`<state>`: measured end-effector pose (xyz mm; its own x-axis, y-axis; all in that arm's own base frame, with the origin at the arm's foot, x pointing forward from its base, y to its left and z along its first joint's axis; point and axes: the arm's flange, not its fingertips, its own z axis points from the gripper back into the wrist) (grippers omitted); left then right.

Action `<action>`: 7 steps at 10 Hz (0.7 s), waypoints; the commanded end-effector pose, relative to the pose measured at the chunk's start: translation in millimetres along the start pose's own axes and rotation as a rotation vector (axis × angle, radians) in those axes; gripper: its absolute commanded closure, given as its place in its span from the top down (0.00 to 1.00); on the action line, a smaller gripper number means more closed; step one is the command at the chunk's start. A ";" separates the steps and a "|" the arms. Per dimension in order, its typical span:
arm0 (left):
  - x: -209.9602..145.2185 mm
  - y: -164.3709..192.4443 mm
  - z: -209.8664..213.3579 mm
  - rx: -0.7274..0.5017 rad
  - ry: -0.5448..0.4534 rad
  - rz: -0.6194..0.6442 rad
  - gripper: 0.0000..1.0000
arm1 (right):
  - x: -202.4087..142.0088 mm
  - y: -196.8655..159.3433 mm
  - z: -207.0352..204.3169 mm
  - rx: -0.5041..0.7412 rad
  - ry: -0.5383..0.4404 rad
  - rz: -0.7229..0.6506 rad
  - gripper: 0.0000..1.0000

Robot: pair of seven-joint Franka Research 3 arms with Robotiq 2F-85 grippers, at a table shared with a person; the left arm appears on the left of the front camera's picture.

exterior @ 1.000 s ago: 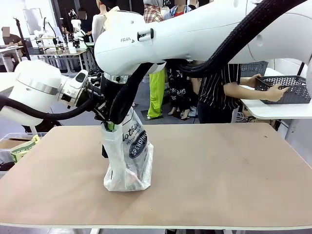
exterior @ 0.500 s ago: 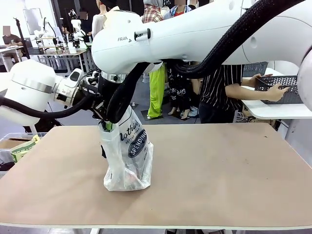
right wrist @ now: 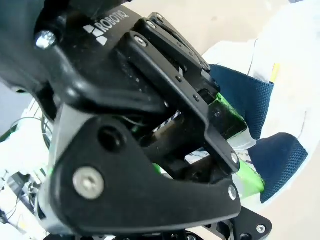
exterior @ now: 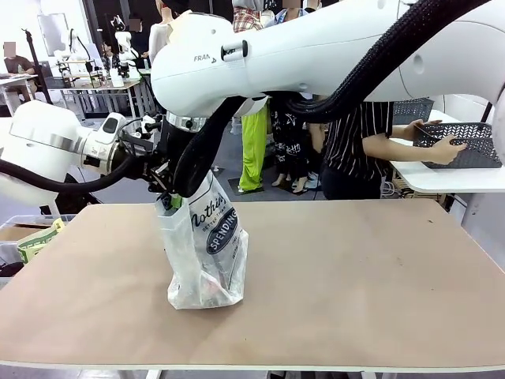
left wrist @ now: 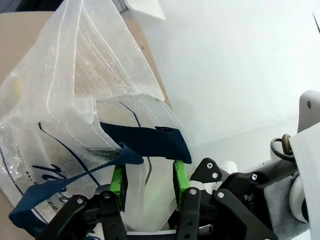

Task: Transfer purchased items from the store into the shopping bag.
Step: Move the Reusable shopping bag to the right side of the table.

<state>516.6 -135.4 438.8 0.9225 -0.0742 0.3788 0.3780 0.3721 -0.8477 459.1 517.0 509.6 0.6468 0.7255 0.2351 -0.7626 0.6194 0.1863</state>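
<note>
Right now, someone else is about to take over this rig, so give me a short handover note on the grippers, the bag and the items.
Left gripper: fingers half closed on the top edge of the shopping bag, near its dark handle.
Right gripper: shut at the bag's mouth; what it pinches is hidden.
Bag: upright on the table, left of centre, held up from the top.
Done: some items lie dimly visible in the bag's bottom.
Left: the person at the far side holds a dark mesh basket; its contents cannot be seen, so any remaining items are unknown.

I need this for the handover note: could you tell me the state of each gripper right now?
Left gripper: partly closed on the shopping bag, at its top edge.
Right gripper: shut; held thing cannot be told.
</note>
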 end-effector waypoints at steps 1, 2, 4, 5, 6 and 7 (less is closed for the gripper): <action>-0.1 -2.9 -2.2 -0.109 0.045 -0.040 0.49 | -5.4 -5.6 -6.1 0.010 -0.033 -0.015 0.00; -0.5 -1.5 -1.3 -0.152 0.063 -0.041 0.49 | -6.1 -4.6 -6.0 0.012 -0.032 -0.016 0.00; 1.3 1.9 1.9 -0.207 0.076 -0.045 0.49 | -6.7 -2.8 -5.7 0.007 -0.031 -0.004 0.00; 2.0 1.9 2.1 -0.220 0.080 -0.048 0.49 | -7.0 -2.5 -5.2 0.003 -0.035 -0.004 0.00; 1.1 2.0 4.3 -0.231 0.079 -0.056 0.49 | -8.7 -5.0 -4.6 0.005 -0.041 -0.014 0.00; 0.2 2.9 5.7 -0.251 0.088 -0.064 0.49 | -11.3 -7.5 -3.2 0.004 -0.043 -0.027 0.00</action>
<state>526.4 -127.1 427.6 0.9140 -0.1337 0.3831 0.4048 0.2367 -0.8832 452.5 520.2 515.1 0.6436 0.7266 0.2407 -0.7654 0.6138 0.1935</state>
